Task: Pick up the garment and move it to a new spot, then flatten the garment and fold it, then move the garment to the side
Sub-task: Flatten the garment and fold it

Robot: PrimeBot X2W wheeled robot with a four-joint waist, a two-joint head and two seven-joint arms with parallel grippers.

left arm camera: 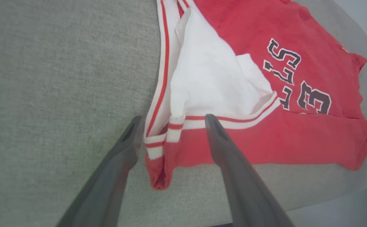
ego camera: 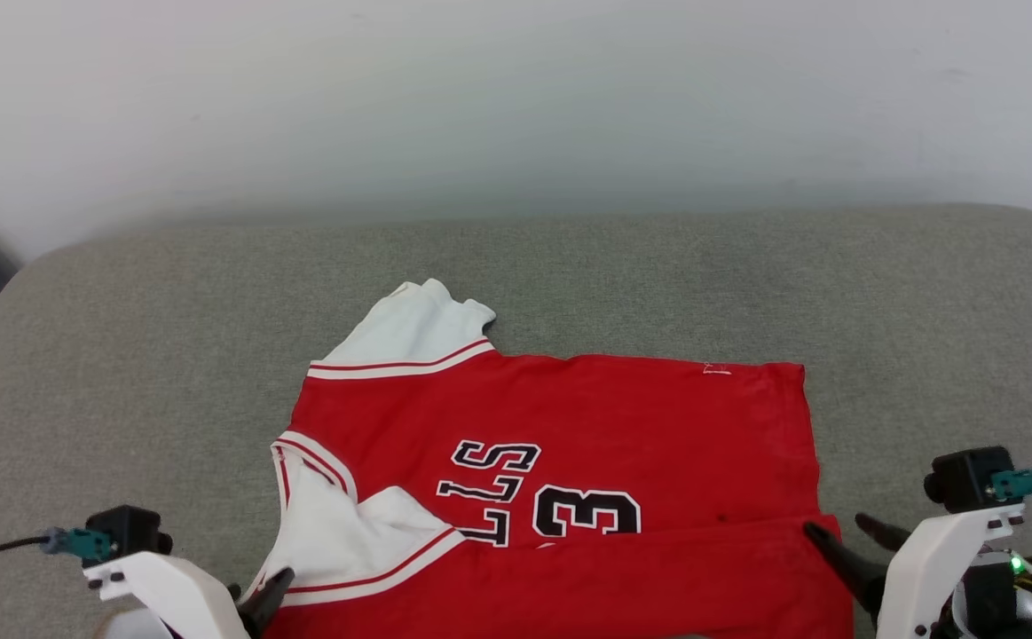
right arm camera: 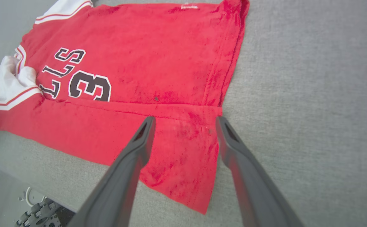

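A red jersey T-shirt lies spread on a grey upholstered surface below a pale wall. Its collar end is toward the robot's left and its hem toward the right. In the head view the black, white-outlined letters and the number "3" read sideways. The shirt's near edge is turned up in a long red band over the front, and that band covers the bottom of the lettering. One white sleeve juts out at the far side, and the other sleeve is doubled over near the collar.

The left gripper stands at the shirt's near left corner. Its two dark fingers are spread wide to either side of the red-striped sleeve cuff, with nothing pinched between them. The right gripper stands at the near right corner with its jaws likewise parted. One finger is over the folded band and the other is at the hem's edge, where red cloth meets grey fabric. Neither gripper's fingertips touch the cloth.
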